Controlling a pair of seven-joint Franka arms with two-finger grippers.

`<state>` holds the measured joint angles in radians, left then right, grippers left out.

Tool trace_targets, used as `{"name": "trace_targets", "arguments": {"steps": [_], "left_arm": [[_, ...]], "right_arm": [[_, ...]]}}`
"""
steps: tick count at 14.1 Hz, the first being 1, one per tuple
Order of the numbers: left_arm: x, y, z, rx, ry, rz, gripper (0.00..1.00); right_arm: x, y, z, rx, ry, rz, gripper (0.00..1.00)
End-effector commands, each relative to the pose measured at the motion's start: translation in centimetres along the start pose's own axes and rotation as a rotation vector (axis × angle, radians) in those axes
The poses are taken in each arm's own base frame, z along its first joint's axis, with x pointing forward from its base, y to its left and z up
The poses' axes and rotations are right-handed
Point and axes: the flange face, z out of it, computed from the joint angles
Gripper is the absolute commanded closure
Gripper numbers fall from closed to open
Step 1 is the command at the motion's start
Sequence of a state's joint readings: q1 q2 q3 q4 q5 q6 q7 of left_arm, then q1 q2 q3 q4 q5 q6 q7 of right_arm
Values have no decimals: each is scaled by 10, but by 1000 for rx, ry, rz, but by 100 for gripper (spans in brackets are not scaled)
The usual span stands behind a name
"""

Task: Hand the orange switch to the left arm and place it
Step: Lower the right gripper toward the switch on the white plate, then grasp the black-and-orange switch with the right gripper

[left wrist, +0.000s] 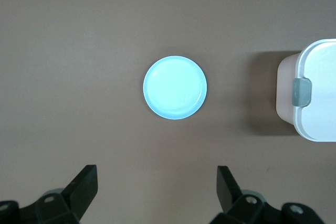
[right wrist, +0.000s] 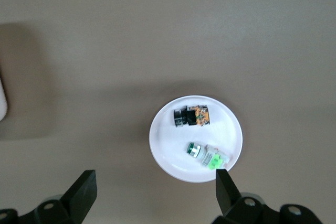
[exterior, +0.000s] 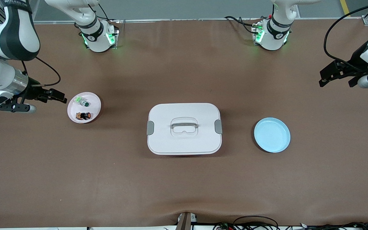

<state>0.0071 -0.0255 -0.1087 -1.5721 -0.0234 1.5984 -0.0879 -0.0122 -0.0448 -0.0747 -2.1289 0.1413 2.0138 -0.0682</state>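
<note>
The orange switch (exterior: 83, 115) lies on its side on a pink plate (exterior: 94, 103), next to a green and clear switch (exterior: 82, 101). The white lidded box (exterior: 184, 127) stands at the table's middle. My right gripper (exterior: 57, 95) is open and empty, over bare table just beside the pink plate toward the right arm's end. In the right wrist view the orange switch (right wrist: 191, 116) and the plate (right wrist: 168, 145) lie ahead of the open gripper (right wrist: 156, 178). My left gripper (exterior: 335, 83) is open and empty over the left arm's end of the table.
An empty light blue plate (exterior: 272, 134) lies between the box and the left arm's end. In the left wrist view it (left wrist: 175, 87) lies ahead of the open gripper (left wrist: 156, 174), with the box's clipped end (left wrist: 315, 90) beside it. Cables lie along the near table edge.
</note>
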Motion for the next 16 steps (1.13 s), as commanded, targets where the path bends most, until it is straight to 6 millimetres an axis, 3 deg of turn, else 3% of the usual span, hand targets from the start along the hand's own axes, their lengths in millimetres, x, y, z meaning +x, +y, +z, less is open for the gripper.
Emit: {"name": "trace_targets", "arguments": {"steps": [1, 9, 14, 16], "left_arm": [[1, 3, -4, -6, 6, -10, 0], [2, 5, -3, -6, 6, -6, 0], [6, 5, 2, -4, 8, -6, 0], [6, 2, -13, -9, 36, -9, 0]], "right_arm": [[-13, 5, 34, 5, 23, -32, 0], [12, 28, 153, -46, 33, -166, 0], [13, 36, 191, -66, 45, -182, 0], [10, 37, 198, -66, 36, -176, 0]]}}
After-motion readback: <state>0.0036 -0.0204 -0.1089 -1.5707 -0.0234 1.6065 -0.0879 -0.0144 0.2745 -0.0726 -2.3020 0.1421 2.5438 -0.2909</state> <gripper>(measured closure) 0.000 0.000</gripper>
